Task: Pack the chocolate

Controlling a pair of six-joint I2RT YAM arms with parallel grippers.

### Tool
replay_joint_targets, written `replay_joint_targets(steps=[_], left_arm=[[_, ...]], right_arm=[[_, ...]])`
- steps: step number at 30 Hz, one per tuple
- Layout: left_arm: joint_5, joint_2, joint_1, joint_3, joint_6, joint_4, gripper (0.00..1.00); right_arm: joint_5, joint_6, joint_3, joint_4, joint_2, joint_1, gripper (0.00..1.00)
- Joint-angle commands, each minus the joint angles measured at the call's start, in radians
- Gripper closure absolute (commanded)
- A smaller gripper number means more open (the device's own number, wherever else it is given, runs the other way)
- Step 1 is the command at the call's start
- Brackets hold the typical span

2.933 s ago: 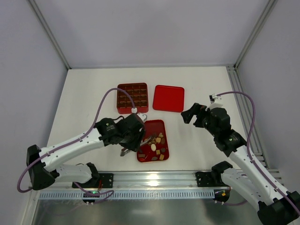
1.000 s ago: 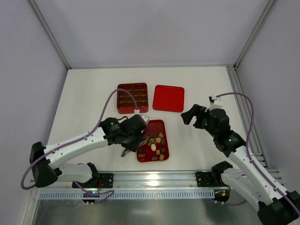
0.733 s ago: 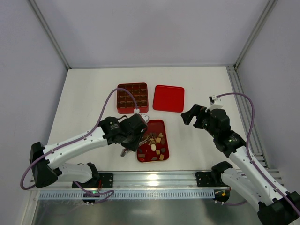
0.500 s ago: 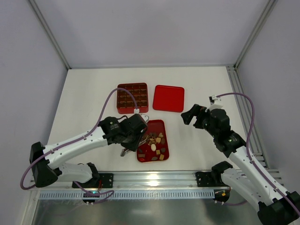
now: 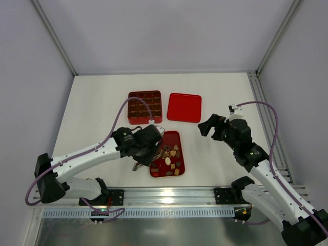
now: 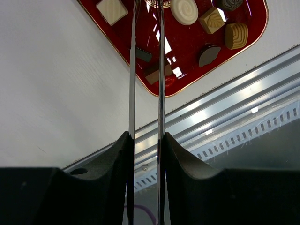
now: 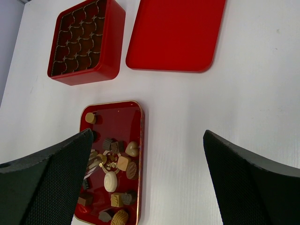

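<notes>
The chocolate (image 6: pixel 183 10) is scattered in the tray (image 6: pixel 187 58) just right of the left claw (image 6: pixel 146 140), which is pressed onto tweezers (image 6: pixel 160 70); the right claw (image 5: pixel 209 126) is spread.

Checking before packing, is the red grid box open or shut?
Open: the box shows its grid of compartments, and the flat red lid lies beside it, not on it.

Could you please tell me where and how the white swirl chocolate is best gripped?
Probably from straight above, pinching the white swirl chocolate across its rounded sides: it lies flat in the red tray, low and domed, with other pieces close beside it.
</notes>
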Motion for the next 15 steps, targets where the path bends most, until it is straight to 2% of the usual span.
replay_joint_targets(steps=[1, 15], left_arm=[[0.014, 0.004, -0.005, 0.003, 0.011, 0.019, 0.67], [0.008, 0.036, -0.005, 0.008, 0.02, 0.039, 0.62]], right_arm=[[0.002, -0.001, 0.005, 0.034, -0.007, 0.002, 0.0], [0.007, -0.001, -0.002, 0.033, -0.011, 0.002, 0.0]])
